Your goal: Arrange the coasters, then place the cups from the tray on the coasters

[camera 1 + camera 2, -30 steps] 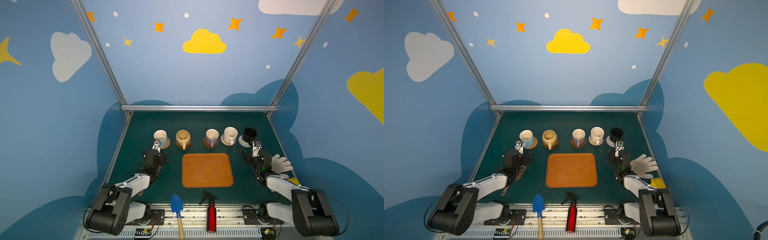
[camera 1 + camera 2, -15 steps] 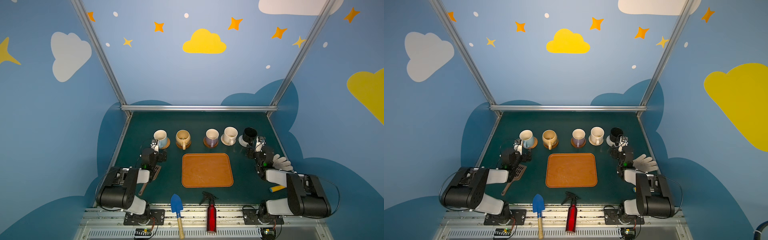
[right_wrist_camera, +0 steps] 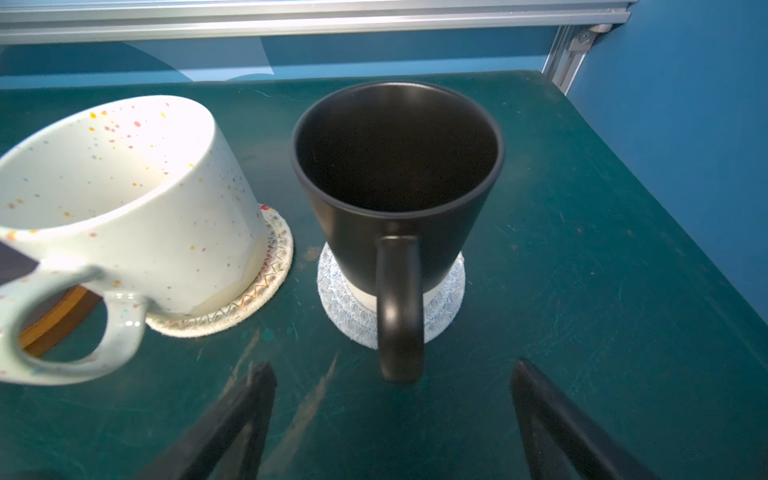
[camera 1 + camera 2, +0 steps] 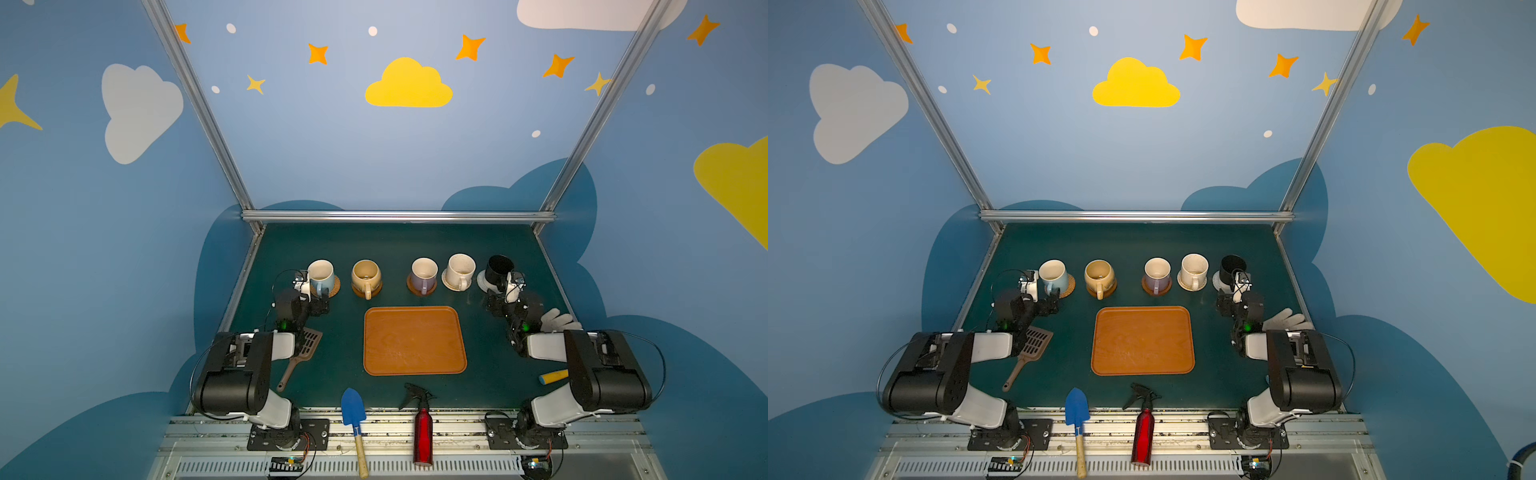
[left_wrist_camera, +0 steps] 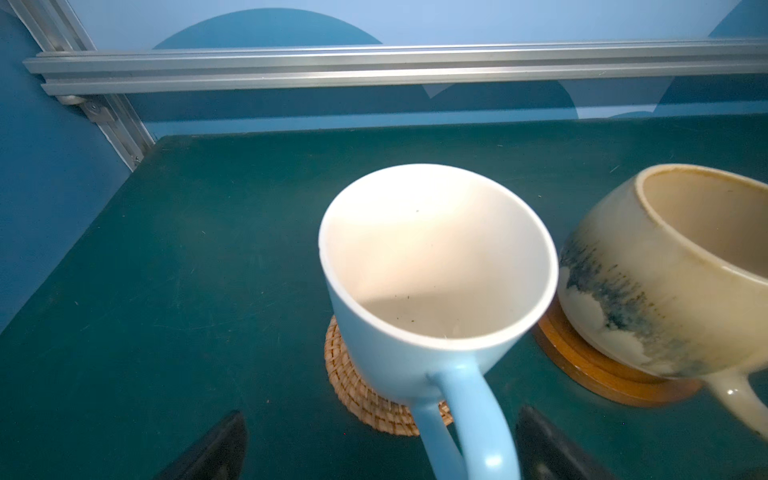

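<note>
Green table (image 4: 395,245). 2 arms, left arm (image 4: 235,376) & right arm (image 4: 602,376), both folded w/ elbows up. 1 tray (image 4: 414,340), bare, mid-table in both top views.

5 cups stand upright in a row behind the tray, each on its own coaster, handles toward the arms:
- blue cup (image 4: 321,272) on straw coaster (image 5: 353,384)
- tan cup (image 4: 365,274) on brown coaster (image 5: 582,368)
- purple cup (image 4: 424,270) on 2nd brown coaster (image 4: 410,286)
- speckled cup (image 3: 166,199) on beige coaster (image 3: 266,286)
- black cup (image 3: 395,187) on grey coaster (image 3: 451,286)

That makes 5 coasters.

Left gripper (image 5: 381,413) is open, blue cup's handle between the spread fingers, not clamped. Right gripper (image 3: 390,368) is open too, fingers either side of the black cup's handle, no contact.

Vs 1 s ago: both arms have moved a bit nearer the cups. Cups, coasters & tray unmoved.
</note>
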